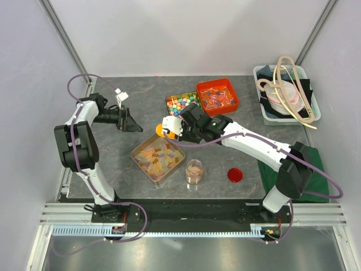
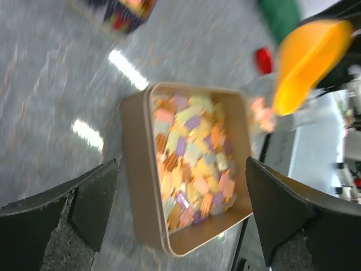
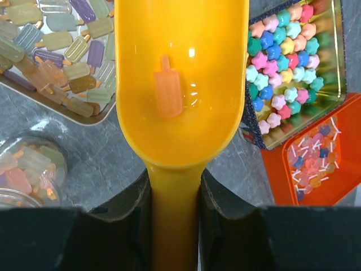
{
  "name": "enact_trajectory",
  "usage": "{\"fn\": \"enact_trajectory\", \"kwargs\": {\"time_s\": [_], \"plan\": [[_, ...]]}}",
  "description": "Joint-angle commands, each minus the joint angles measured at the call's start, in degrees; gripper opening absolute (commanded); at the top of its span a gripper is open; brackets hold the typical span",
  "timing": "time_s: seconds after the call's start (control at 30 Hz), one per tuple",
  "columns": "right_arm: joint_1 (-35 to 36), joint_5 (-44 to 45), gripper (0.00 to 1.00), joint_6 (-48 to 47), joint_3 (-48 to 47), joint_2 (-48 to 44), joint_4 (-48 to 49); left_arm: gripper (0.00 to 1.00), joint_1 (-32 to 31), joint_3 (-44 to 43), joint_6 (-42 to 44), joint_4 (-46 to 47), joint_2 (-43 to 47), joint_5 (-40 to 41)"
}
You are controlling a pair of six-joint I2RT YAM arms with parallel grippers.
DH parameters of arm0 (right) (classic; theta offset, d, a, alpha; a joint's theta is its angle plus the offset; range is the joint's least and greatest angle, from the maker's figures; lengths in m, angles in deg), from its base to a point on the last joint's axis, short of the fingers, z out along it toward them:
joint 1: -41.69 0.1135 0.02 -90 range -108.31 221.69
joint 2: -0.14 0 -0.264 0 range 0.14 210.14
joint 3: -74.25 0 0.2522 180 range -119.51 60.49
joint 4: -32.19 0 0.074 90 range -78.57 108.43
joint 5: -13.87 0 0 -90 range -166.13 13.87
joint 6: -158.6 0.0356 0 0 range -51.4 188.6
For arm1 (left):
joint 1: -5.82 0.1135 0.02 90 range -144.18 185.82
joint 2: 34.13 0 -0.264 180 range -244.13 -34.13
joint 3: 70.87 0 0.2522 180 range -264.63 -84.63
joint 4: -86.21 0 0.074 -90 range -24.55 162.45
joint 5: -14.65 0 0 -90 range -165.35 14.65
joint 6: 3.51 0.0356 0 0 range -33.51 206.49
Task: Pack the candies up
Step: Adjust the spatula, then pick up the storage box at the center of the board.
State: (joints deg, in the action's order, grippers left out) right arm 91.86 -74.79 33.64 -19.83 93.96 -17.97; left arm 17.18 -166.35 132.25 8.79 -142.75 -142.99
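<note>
The candies [image 1: 159, 157], little translucent ice-lolly shapes in pale orange, yellow, pink and green, mostly lie heaped in a shallow square tan tin [image 1: 134, 152] in the middle of the counter [image 1: 217, 161]. More of them fill a small clear jar [image 1: 194, 171] just beside the tin, and a red lid [image 1: 235, 175] lies apart to its right. One pale orange piece [image 3: 168, 93] rests in the bowl of a glossy orange plastic scoop [image 3: 180, 130]. The right hand [image 3: 175, 214] is pinched tight around the scoop's handle. The left hand [image 2: 180, 197] hangs spread wide with nothing in it, pointing mostly sideways, behind the tin and to its left. Further back stand a metal box [image 1: 179, 104] of bright star-shaped sweets and a red-orange tub [image 1: 218, 96] of red and blue ones. The counter is mottled grey like stone, with pale walls around it.
</note>
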Motion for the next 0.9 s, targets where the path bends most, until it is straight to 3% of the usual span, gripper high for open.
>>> {"fn": "enact_trajectory", "kwargs": {"time_s": [0.0,0.37,0.6,0.87], "plan": [[0.8,1.2,0.0,-1.8,-5.6,-0.4,-4.0,1.0,-1.2,4.5,-11.6,16.2,5.8,14.5],[4.1,5.3,0.0,-4.7,-10.8,1.5,-12.1,1.0,-8.9,13.4,-12.9,27.2,9.9,30.7],[6.4,7.7,0.0,-5.8,-11.3,2.1,-15.2,0.99,-10.7,15.4,-13.0,28.9,9.9,31.9],[10.2,14.6,0.0,-9.2,-11.8,5.2,-19.1,0.79,-15.8,18.9,-12.4,33.2,9.7,40.0]]}}
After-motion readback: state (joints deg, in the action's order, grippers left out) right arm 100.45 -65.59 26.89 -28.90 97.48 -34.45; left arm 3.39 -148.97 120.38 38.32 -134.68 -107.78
